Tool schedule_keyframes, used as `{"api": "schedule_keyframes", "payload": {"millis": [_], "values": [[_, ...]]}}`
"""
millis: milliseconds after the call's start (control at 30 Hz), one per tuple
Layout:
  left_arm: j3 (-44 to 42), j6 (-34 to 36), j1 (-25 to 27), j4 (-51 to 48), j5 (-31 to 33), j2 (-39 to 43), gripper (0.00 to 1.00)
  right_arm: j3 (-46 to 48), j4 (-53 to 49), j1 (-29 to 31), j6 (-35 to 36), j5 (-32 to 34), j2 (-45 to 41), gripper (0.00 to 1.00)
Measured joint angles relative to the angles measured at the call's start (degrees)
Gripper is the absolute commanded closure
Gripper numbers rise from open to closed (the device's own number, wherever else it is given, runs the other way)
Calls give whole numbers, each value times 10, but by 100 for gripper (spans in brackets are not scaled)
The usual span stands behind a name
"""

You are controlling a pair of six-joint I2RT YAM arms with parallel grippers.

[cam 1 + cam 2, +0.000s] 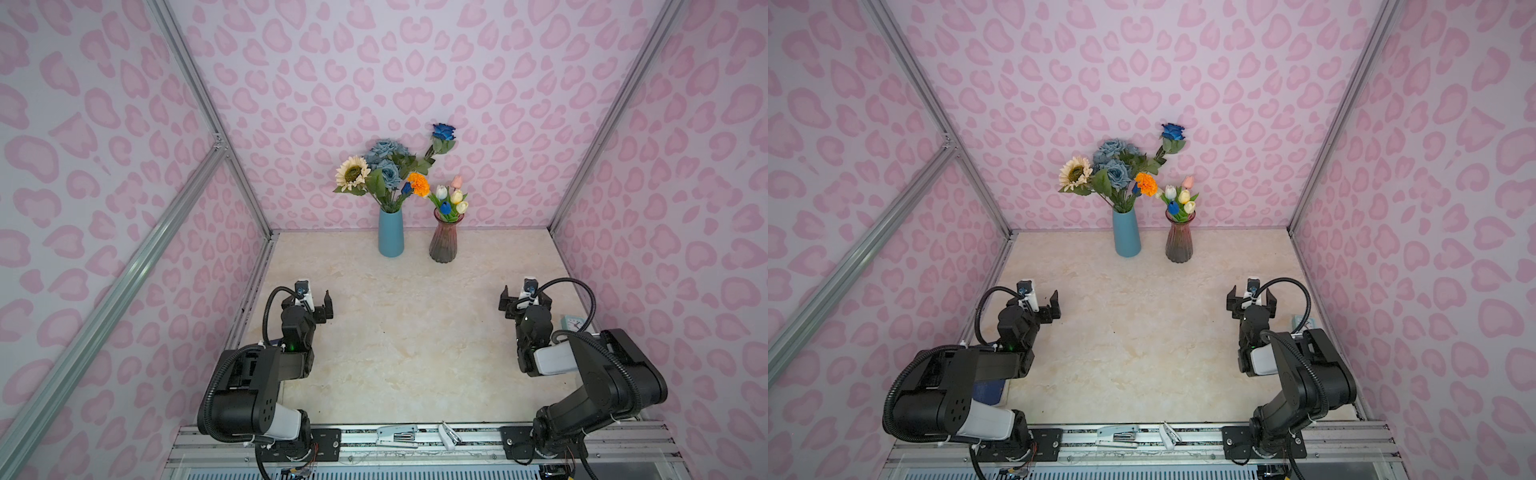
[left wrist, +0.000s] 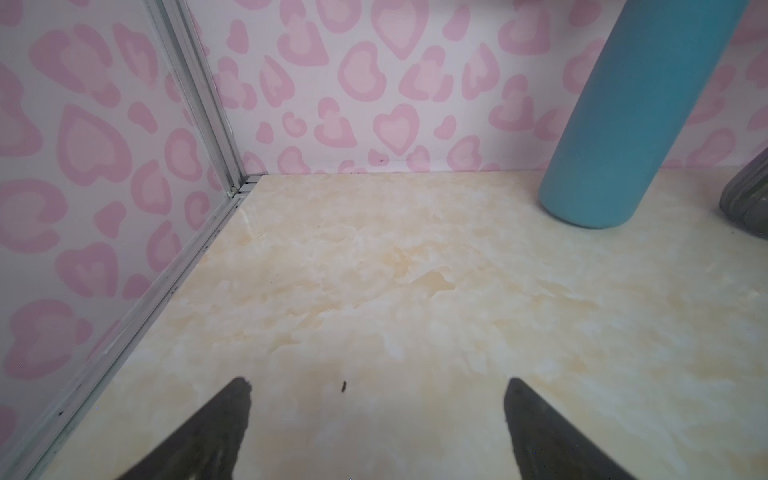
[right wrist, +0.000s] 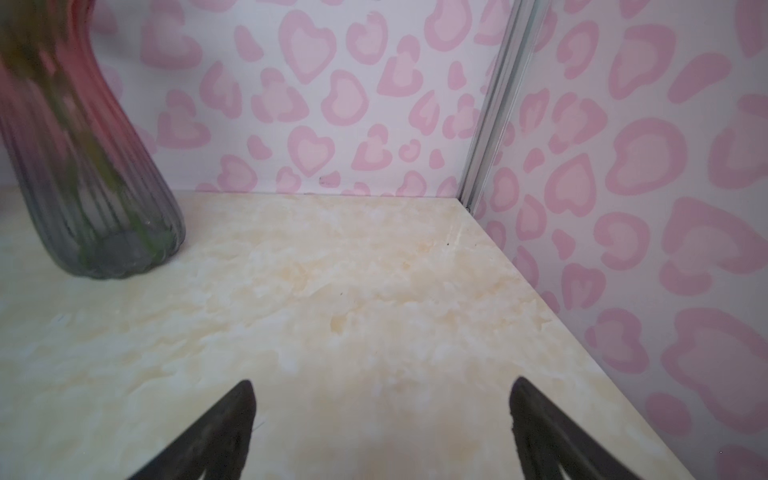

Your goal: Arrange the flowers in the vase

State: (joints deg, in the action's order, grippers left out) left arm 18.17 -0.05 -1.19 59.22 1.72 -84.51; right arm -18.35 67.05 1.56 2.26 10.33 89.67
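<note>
Jaws on both arms stood wide, empty.
I saw green-stemmed artificial flowers [image 1: 386,174] upright in the tall blue ceramic vase [image 1: 391,237] and ribbed pink glass vase [image 1: 443,245] at the back of the desk [image 1: 395,332]; a careless reach could topple them.

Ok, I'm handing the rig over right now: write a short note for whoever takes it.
Left gripper: jaws open, empty, over the table, short of the blue vase.
Right gripper: jaws open, empty, short of the ribbed glass vase.
Flowers: cream sunflower, dusty-blue rose bunch, bright blue rose and orange marigold stand in the blue vase; tulips in the glass vase. Both vases stand by the back wall.
Done: every flower in view is in a vase.
Left: seemingly nothing; no loose stem shows on the table.
</note>
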Motion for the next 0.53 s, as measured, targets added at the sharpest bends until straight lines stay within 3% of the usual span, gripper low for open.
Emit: {"api": "schedule_keyframes", "payload": {"millis": [167, 533], "values": [[7, -17, -12, -27, -19, 0, 3, -5, -59, -16, -18, -58, -1, 2], [7, -25, -12, -39, -24, 0, 3, -6, -70, -17, -31, -73, 1, 2]]}}
